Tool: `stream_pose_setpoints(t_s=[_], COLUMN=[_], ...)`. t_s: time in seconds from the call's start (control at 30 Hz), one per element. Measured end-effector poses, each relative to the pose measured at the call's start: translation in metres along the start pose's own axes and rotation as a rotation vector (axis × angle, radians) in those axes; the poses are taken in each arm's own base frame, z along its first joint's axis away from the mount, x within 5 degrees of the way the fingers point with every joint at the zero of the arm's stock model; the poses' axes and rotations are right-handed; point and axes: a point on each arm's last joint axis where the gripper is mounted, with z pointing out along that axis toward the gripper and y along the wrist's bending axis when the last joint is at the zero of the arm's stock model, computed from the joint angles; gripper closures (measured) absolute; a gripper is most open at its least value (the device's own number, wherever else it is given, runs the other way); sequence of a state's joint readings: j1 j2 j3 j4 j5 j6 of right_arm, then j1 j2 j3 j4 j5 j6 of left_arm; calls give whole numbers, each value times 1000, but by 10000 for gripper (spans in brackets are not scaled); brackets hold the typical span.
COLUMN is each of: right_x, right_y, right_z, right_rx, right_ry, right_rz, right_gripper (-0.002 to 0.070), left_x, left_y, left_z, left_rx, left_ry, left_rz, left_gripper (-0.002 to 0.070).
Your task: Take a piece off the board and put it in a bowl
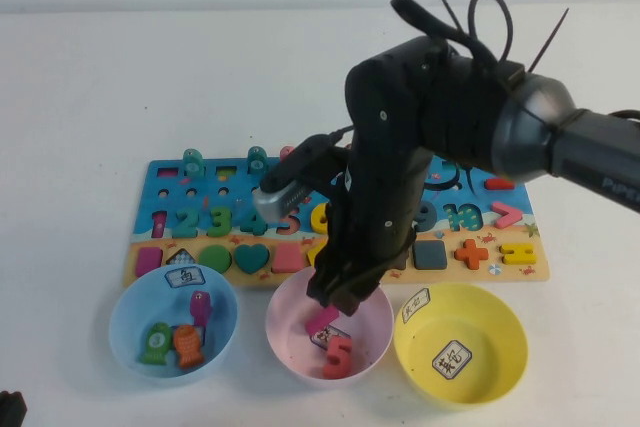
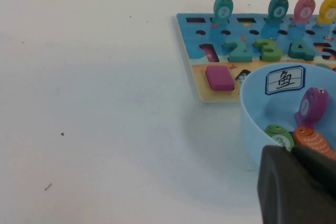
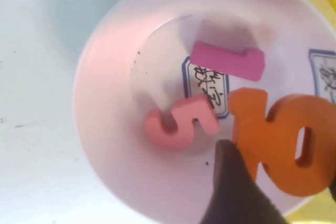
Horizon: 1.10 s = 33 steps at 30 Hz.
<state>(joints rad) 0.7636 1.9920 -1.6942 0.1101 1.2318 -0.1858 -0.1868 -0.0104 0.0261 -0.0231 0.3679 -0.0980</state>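
The orange "10" [image 3: 286,148] sits between the fingers of the right gripper [image 1: 340,299], directly above the pink bowl [image 3: 105,129], clear of its floor. The fingers pinch the numeral at its edges. Inside the bowl lie a salmon-pink "5" [image 3: 181,127] and a magenta "1" [image 3: 228,60]. The board [image 1: 180,209] lies behind the bowl. The left gripper [image 2: 296,187] rests beside the blue bowl [image 2: 252,114]; it is closed.

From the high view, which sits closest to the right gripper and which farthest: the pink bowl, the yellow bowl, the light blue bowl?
1. Pink bowl: directly beneath the right gripper, centre.
2. Yellow bowl: next over, on the robot's right.
3. Light blue bowl: farthest, on the robot's left, near the parked left gripper.
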Motion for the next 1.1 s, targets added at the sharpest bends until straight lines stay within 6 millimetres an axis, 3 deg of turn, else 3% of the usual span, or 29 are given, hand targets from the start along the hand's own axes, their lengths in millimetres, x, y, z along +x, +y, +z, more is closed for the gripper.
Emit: stream_pose_setpoints(t_s=[0.17, 0.37, 0.5, 0.63, 0.8, 0.97, 1.1], right_x=[-2, -3, -3, 1, 23, 69, 112], right_y=[0, 1, 2, 6, 17, 28, 35], right_z=[15, 18, 12, -14, -69, -122, -136], right_rx=[-24, -43, -43, -38, -33, 9, 27], right_ry=[28, 30, 16, -45, -201, -443, -537], right_rz=[-6, -1, -2, -8, -14, -17, -16], right_gripper=[353, 287, 326, 442, 646, 686, 691], left_x=[0, 0, 0, 0, 0, 0, 0], left_y=[0, 0, 0, 0, 0, 0, 0], left_z=[0, 0, 0, 0, 0, 0, 0], left_rx=[0, 0, 0, 0, 0, 0, 0], left_ry=[0, 0, 0, 0, 0, 0, 0], left_rz=[0, 0, 0, 0, 0, 0, 0], left_gripper=[679, 679, 679, 679, 679, 679, 679])
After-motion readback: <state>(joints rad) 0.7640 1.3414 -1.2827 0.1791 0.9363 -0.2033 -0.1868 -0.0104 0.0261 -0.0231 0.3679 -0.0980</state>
